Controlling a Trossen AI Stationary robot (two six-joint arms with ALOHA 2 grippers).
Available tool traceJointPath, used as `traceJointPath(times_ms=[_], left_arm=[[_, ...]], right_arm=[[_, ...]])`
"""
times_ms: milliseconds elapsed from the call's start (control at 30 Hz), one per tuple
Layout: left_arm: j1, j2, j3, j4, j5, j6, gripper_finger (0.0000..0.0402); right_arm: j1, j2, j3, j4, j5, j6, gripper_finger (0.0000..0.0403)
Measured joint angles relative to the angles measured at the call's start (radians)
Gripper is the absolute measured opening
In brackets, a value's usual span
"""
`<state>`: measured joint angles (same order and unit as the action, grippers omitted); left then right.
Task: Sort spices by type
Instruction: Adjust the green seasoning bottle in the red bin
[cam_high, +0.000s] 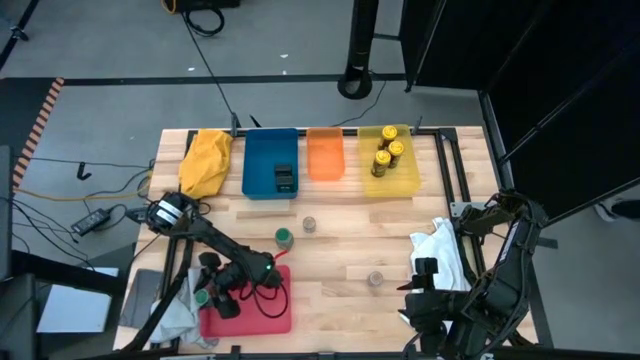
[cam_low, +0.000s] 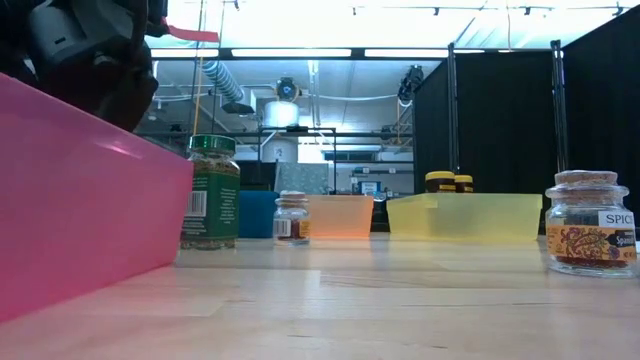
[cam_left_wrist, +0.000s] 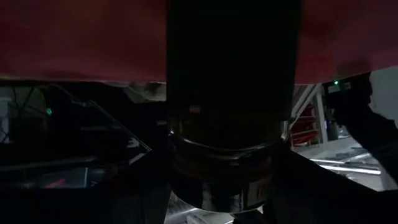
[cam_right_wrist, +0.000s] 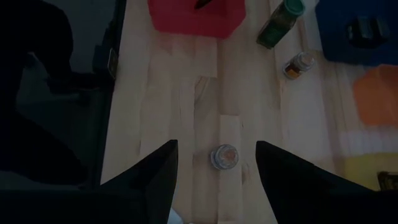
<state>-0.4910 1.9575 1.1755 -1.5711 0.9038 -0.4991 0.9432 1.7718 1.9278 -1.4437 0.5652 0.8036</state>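
The left gripper (cam_high: 215, 292) hung over the red tray (cam_high: 270, 315) at the table's (cam_high: 340, 250) near left corner, and its wrist view was filled by a dark jar (cam_left_wrist: 227, 155) standing between the jaws, with its green lid (cam_high: 203, 297) showing from above. Whether the jaws were clamped on the jar or just loose around it, I could not tell.

Just beyond the red tray's far edge, a second green-lidded jar (cam_high: 284, 237) stood upright on the bare table. A little farther on sat a tiny grey-topped jar (cam_high: 309, 224), near it but not touching. Another grey-topped jar (cam_high: 376, 278) stood alone toward the near right, right ahead of the right gripper (cam_right_wrist: 217, 171).

That right gripper waited at the near right edge beside a white cloth (cam_high: 440, 250), jaws partly spread with nothing between them.

Along the far edge ran three trays side by side: a blue tray (cam_high: 262, 160) with black boxes (cam_high: 285, 178) inside, an orange tray (cam_high: 325, 155), and a yellow tray (cam_high: 400, 180) holding three yellow-lidded jars (cam_high: 387, 157) clustered together. A yellow cloth (cam_high: 205, 160) lay bunched just left of the blue tray.
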Motion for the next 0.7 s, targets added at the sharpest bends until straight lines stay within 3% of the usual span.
traceJointPath(times_ms=[700], left_arm=[[0.0, 0.0, 0.0, -0.001, -0.124, 0.081, 0.0231]], right_arm=[[0.0, 0.0, 0.0, 0.008, 0.0, -0.031, 0.0224]])
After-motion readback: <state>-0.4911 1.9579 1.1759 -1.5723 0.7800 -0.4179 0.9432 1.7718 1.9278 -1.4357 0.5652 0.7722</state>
